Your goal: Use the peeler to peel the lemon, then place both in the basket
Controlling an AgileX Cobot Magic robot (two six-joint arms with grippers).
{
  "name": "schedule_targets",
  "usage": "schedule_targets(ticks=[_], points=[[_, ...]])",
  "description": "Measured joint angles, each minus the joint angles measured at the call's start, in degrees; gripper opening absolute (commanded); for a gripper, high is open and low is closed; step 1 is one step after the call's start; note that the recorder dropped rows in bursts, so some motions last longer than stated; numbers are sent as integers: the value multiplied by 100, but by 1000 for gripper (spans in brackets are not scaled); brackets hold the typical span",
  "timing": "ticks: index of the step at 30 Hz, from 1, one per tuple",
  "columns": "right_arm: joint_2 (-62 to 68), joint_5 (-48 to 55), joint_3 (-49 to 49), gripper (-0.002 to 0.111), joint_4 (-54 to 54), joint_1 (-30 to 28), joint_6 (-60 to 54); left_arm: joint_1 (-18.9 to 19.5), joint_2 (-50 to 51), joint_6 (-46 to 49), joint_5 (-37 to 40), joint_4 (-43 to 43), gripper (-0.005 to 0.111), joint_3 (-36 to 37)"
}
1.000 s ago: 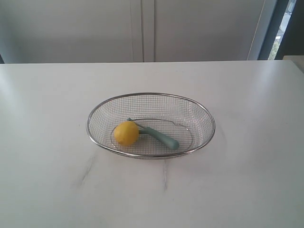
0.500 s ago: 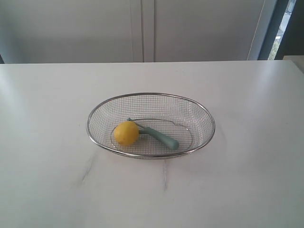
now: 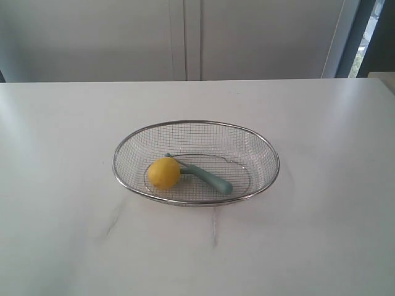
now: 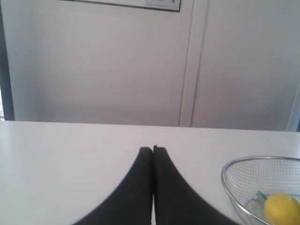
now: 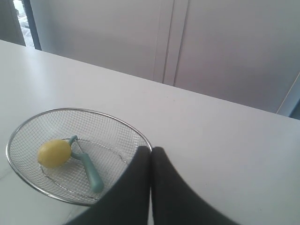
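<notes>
The yellow lemon (image 3: 164,172) lies inside the silver wire mesh basket (image 3: 197,124), at its left side. The teal-handled peeler (image 3: 207,176) rests beside it in the basket, its head touching the lemon. Neither arm shows in the exterior view. In the left wrist view, my left gripper (image 4: 153,149) is shut and empty above the white table, with the basket (image 4: 228,187) and lemon (image 4: 281,209) off to one side. In the right wrist view, my right gripper (image 5: 151,150) is shut and empty near the basket's rim (image 5: 140,132), with the lemon (image 5: 55,153) and peeler (image 5: 90,172) visible inside.
The basket stands on a wide white table (image 3: 74,135) with faint grey veins. Pale cabinet doors (image 3: 185,37) run behind the table's far edge. A dark frame and window strip (image 3: 364,37) sit at the back right.
</notes>
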Motion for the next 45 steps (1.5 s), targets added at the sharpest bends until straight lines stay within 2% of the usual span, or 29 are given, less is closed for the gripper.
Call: schedule_targets(ticks=[4, 10, 16, 23, 30, 45], points=[[0, 0, 0, 0, 0, 0, 0, 199, -297, 0, 190, -13, 0, 0], [0, 0, 0, 0, 0, 0, 0, 221, -335, 76, 746, 85, 0, 0], [0, 0, 0, 0, 0, 0, 0, 221, -342, 98, 1414, 539, 0, 0], [0, 0, 0, 0, 0, 0, 0, 221, -342, 122, 1814, 846, 0, 0], [0, 0, 0, 0, 0, 0, 0, 221, -342, 122, 2929, 1036, 0, 0], [0, 0, 0, 0, 0, 0, 0, 221, -342, 122, 3010, 1157, 0, 0]])
